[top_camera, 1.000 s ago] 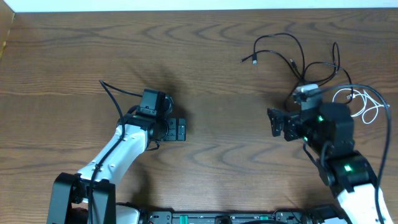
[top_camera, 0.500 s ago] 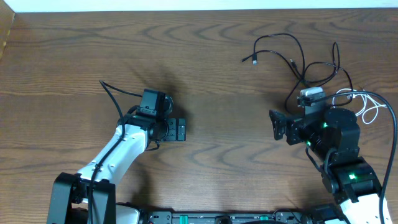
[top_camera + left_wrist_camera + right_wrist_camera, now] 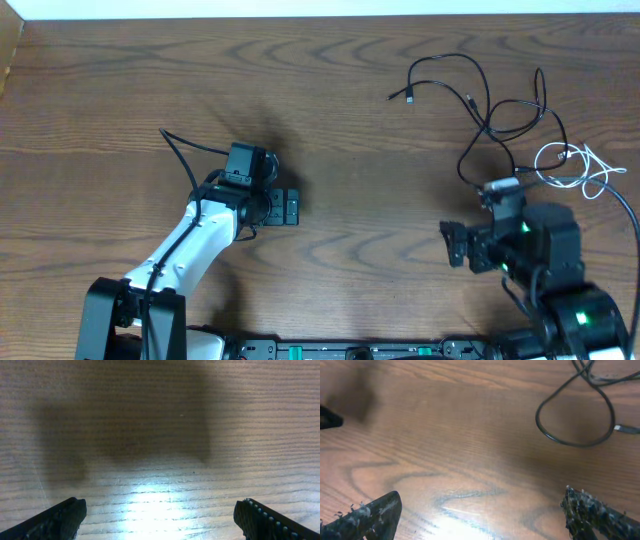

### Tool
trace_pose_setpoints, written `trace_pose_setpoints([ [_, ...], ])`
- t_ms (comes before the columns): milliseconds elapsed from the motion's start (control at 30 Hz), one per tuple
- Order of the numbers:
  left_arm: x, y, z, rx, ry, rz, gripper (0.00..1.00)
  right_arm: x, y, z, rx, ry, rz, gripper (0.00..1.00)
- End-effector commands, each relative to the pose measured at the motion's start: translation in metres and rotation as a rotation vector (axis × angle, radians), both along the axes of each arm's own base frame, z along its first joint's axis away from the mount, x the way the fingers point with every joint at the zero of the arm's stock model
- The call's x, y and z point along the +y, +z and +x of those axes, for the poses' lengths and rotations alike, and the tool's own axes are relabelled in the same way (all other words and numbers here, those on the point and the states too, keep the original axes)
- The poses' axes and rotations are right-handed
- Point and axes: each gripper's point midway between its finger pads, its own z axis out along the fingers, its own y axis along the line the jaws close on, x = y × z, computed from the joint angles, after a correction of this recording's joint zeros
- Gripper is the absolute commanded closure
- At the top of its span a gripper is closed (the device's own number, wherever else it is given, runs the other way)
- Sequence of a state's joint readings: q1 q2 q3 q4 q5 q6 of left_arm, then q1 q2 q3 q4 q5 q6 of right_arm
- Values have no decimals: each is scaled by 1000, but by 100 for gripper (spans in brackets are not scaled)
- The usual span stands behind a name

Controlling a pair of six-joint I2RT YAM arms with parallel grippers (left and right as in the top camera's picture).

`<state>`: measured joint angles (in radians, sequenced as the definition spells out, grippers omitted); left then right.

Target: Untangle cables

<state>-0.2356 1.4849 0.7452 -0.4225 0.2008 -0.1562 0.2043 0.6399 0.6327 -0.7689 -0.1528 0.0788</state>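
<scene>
Thin black cables [image 3: 478, 95] lie in loose loops at the table's far right, with a plug end [image 3: 398, 96] pointing left. A thin white cable [image 3: 575, 165] is coiled to their right, crossing them. My right gripper [image 3: 449, 244] is open and empty, below and left of the cables, apart from them. In the right wrist view [image 3: 480, 517] a black cable loop [image 3: 572, 415] lies ahead at the upper right. My left gripper [image 3: 290, 208] is open and empty over bare wood at the centre left; it also shows in the left wrist view [image 3: 160, 517].
The wooden table [image 3: 340, 130] has its far edge against a white strip at the top. A thicker black wire [image 3: 185, 160] runs along my left arm.
My right arm has drawn back toward the front edge, away from the cables, uncovering more of the white cable. The left arm has not moved.
</scene>
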Motion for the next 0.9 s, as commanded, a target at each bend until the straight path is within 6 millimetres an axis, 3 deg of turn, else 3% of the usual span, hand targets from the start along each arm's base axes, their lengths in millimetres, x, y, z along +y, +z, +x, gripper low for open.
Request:
trace_pose_setpoints([
  [0,2,-5,-3,18,-1,9,0,-1,10,-10,-71,7,8,1],
  [200,2,-5,-3,18,-1,9,0,-5,29,-24,-214,1,37,1],
  [333,2,-5,-3,18,-1,9,0,-14,32,-36,-268,-30,44,1],
  [600,2,-5,-3,18,-1,9,0,-22,-2,-65,-126,-46,16,1],
  [867,2,-5,-3,18,-1,9,0,-23,-24,-64,-173,-52,24,1],
])
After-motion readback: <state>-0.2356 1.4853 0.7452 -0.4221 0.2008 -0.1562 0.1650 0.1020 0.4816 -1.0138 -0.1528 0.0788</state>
